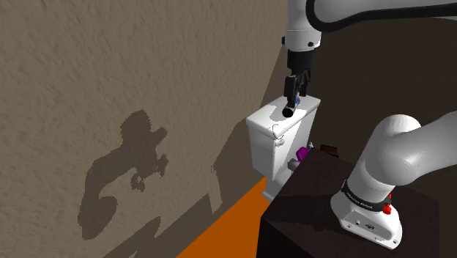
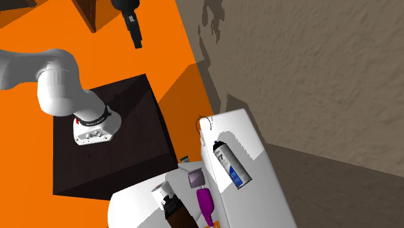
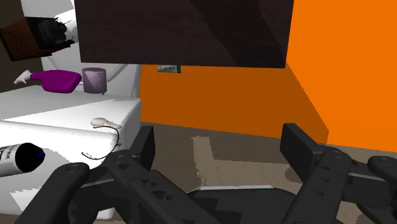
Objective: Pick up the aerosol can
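Claw spread wide, holding nothing! The aerosol can lies flat on the white cistern lid, off beyond one finger rather than between them, dark cap nearest. A sideways shift looks needed, fingers straddling its long axis.

Tally around my gripper, two fingers standing apart. One aerosol can, beside the fingers. One white tank under it. Past the can: one purple bottle, one small mauve cup, one brown boxy object with black parts, one white roll.
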Motion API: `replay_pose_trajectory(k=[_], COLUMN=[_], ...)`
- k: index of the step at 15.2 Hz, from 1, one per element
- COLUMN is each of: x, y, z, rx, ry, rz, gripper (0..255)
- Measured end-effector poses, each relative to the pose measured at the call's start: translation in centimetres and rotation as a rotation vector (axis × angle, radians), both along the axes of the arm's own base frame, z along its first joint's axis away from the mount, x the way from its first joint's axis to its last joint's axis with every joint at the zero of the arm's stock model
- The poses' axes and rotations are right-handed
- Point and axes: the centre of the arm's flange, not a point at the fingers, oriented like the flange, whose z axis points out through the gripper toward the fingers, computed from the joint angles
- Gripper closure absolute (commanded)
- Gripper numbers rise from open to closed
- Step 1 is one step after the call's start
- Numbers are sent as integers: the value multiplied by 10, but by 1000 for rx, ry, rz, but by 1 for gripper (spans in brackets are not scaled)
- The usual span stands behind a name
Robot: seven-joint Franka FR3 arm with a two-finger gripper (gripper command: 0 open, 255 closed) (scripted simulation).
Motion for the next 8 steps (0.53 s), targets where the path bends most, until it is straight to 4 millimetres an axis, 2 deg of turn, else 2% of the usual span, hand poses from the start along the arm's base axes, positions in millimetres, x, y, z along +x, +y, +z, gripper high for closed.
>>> replay_pose_trajectory(k=[2,6,8], x=[4,40,57], y=[-2,-21,-38], z=[-2,-28,-39], rx=[-2,-18,-27], ry=[0,4,4], rz=[-13,-111,-165], gripper=[0,0,0])
